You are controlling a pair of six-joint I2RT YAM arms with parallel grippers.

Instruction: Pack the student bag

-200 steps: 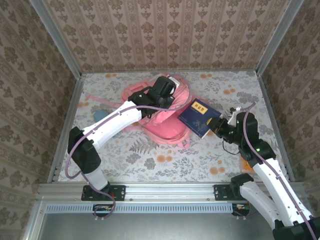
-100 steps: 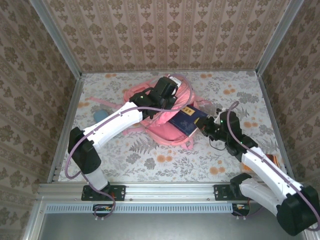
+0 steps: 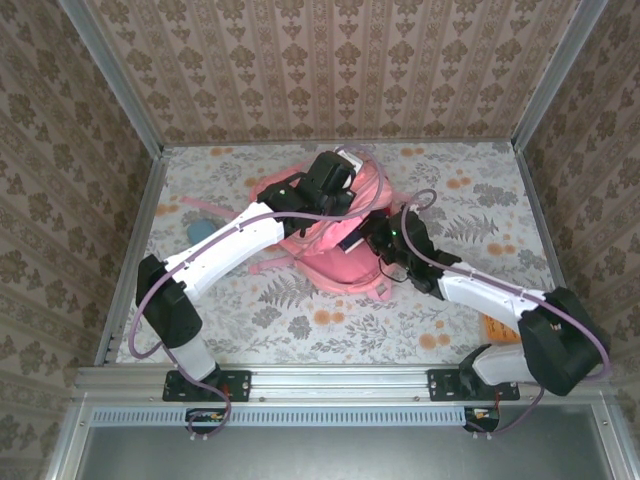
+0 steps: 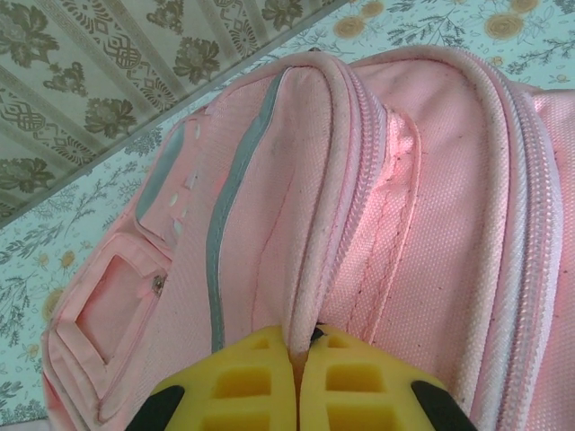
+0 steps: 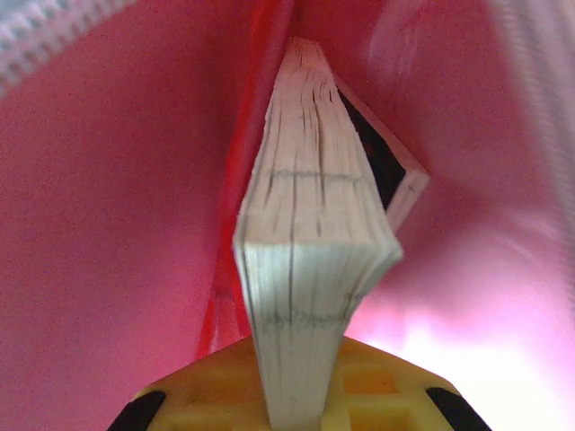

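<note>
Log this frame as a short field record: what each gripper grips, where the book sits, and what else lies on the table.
left gripper: shut on a fabric fold of the student bag
right gripper: shut on the book, reaching into the bag
book: inside the bag, page edge toward the wrist camera, pink fabric on both sides
bag state: open, lying on the table
pencil case: teal, on the table at the bag's left in the top view, not gripped
</note>
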